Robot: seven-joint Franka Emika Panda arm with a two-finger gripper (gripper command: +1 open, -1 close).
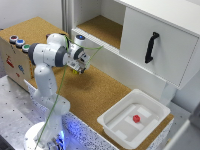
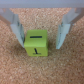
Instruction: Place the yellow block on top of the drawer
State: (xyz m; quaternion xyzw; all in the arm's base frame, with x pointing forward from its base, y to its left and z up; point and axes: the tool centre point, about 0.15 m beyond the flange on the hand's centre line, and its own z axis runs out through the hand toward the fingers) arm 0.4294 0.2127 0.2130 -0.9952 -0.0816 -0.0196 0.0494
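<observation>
In the exterior view, a white robot arm rises from the lower left of the frame and bends toward the centre. Its gripper (image 1: 78,66) points down just above a cork-covered table (image 1: 90,95), with a speck of yellow-green showing at its tips. The drawer (image 1: 155,45), a large white cabinet with a black handle (image 1: 151,47), fills the upper right of the frame. A shallow white tray (image 1: 111,120) at lower right holds a small red piece (image 1: 136,118).

In the wrist view, the yellow block (image 2: 36,43) sits left of centre on the cork, between the two fingers (image 2: 15,27), which stand spread apart with a gap only on the right side of the cube. The jaws are open and grip nothing.

The block looks slightly turned against the fingers, so a closing squeeze could twist it or pinch its corners, and it might slip out during the lift toward the drawer's top. The block also fills over half the gap, leaving ample surface to hold.
</observation>
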